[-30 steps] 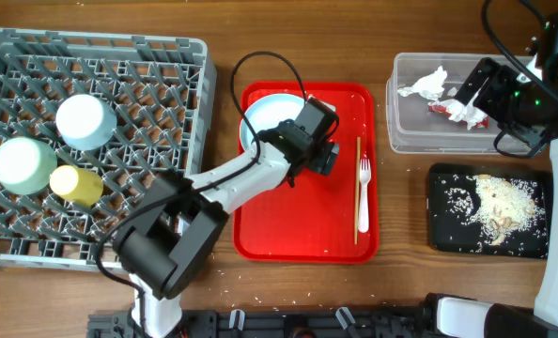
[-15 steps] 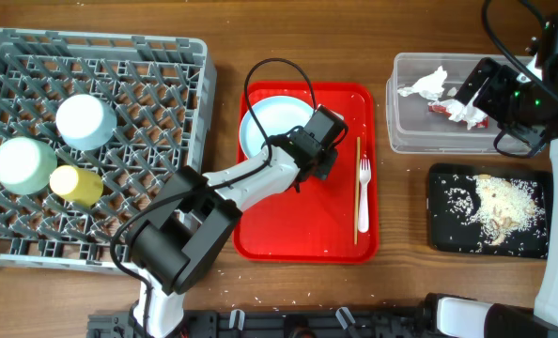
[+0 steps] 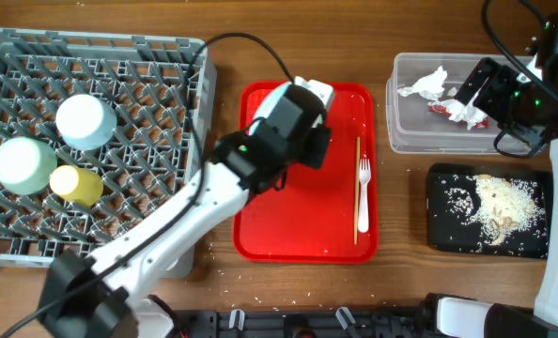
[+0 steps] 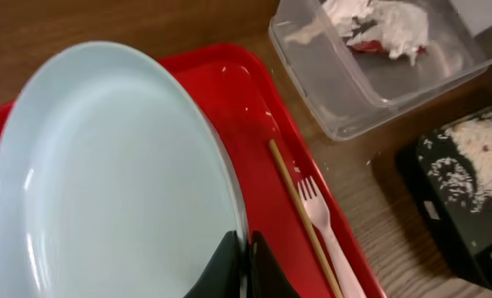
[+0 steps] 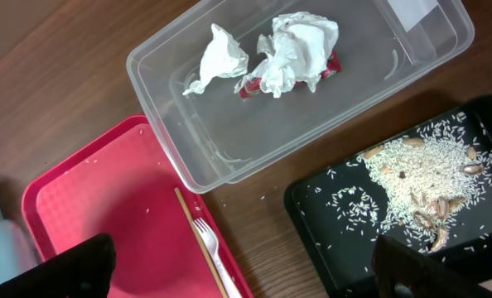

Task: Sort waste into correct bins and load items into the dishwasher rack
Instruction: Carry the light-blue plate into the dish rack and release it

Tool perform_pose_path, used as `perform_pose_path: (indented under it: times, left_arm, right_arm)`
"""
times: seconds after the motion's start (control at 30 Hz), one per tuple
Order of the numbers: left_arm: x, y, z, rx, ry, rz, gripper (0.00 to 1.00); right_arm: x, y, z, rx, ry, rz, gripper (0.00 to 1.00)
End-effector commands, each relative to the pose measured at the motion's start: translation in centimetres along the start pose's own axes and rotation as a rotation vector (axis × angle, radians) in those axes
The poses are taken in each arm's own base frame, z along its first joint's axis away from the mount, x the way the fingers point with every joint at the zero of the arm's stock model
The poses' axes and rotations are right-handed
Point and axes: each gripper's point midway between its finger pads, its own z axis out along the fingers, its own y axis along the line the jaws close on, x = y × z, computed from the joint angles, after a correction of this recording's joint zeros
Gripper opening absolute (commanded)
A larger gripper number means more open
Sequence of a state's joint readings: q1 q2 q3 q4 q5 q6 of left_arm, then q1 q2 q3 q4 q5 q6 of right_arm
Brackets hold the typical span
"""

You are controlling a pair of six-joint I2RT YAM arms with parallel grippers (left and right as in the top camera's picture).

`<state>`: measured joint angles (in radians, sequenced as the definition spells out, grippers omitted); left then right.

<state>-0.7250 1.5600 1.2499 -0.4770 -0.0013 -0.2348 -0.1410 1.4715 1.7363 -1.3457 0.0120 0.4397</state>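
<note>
My left gripper [image 4: 248, 248] is shut on the rim of the pale blue plate [image 4: 105, 182], which hangs tilted over the red serving tray [image 3: 307, 225]; the arm hides the plate from overhead. Chopsticks [image 3: 358, 183] and a white fork [image 3: 364, 202] lie on the tray's right side. The grey rack [image 3: 100, 39] holds a white bowl [image 3: 85, 121], a mint-green bowl [image 3: 23, 164] and a yellow cup [image 3: 75, 185]. My right gripper [image 5: 242, 277] hangs open and holds nothing, above the clear tub [image 3: 401, 131] with tissues [image 5: 291, 50] and a red wrapper [image 5: 248, 87].
A black tray [image 3: 443, 235] with rice scraps [image 3: 500, 202] sits in front of the tub at the right. Crumbs dot the wood along the table's front edge. The left arm stretches diagonally from the front left across to the red tray.
My left gripper closed on the plate's rim and lifted it off the tray, tilting it up. The arm now covers the plate from above. The right arm stayed still.
</note>
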Motion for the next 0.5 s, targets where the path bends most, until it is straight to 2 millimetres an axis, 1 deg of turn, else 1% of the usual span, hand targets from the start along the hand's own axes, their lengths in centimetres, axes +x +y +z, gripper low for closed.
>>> perform_pose_path:
  times: [0.0,0.03,0.07,0.1,0.17,0.2,0.23,0.27,0.33,0.4,0.43,0.47]
  left_arm:
    - [-3.6,0.6,-6.7,0.18,-0.115,-0.087,0.04]
    - [-4.3,1.1,-8.2,0.216,-0.142,-0.102,0.04]
    - [-5.1,1.9,-10.4,0.265,-0.18,-0.125,0.04]
    - [-6.0,3.7,-12.8,0.299,-0.225,-0.159,0.04]
    - [-6.7,7.2,-15.8,0.342,-0.28,-0.224,0.04]
    - [-6.7,7.9,-16.3,0.371,-0.283,-0.244,0.04]
    - [-6.5,9.7,-16.6,0.387,-0.276,-0.291,0.04]
    - [-6.0,11.5,-16.3,0.39,-0.259,-0.346,0.04]
    - [-5.8,14.3,-15.8,0.414,-0.254,-0.413,0.04]
    - [-5.9,15.9,-16.0,0.539,-0.262,-0.447,0.04]
    - [-5.6,16.8,-15.9,0.603,-0.256,-0.475,0.04]
    - [-5.2,18.0,-15.3,0.615,-0.249,-0.513,0.04]
  right_arm:
    - [-0.3,-0.1,0.2,0.011,-0.002,-0.017,1.0]
    - [-0.3,-0.1,0.2,0.012,-0.002,-0.017,1.0]
    - [-0.3,-0.1,0.2,0.011,-0.002,-0.017,1.0]
    - [-0.3,-0.1,0.2,0.011,-0.002,-0.016,1.0]
    - [-0.3,-0.1,0.2,0.011,-0.002,-0.017,1.0]
    - [-0.3,-0.1,0.2,0.011,-0.002,-0.017,1.0]
    - [-0.3,-0.1,0.2,0.011,-0.002,-0.017,1.0]
    - [-0.3,-0.1,0.2,0.011,-0.002,-0.017,1.0]
    - [-0.3,-0.1,0.2,0.011,-0.002,-0.017,1.0]
    - [-0.3,-0.1,0.2,0.011,-0.002,-0.017,1.0]
    - [-0.3,-0.1,0.2,0.011,-0.002,-0.017,1.0]
    - [-0.3,-0.1,0.2,0.011,-0.002,-0.017,1.0]
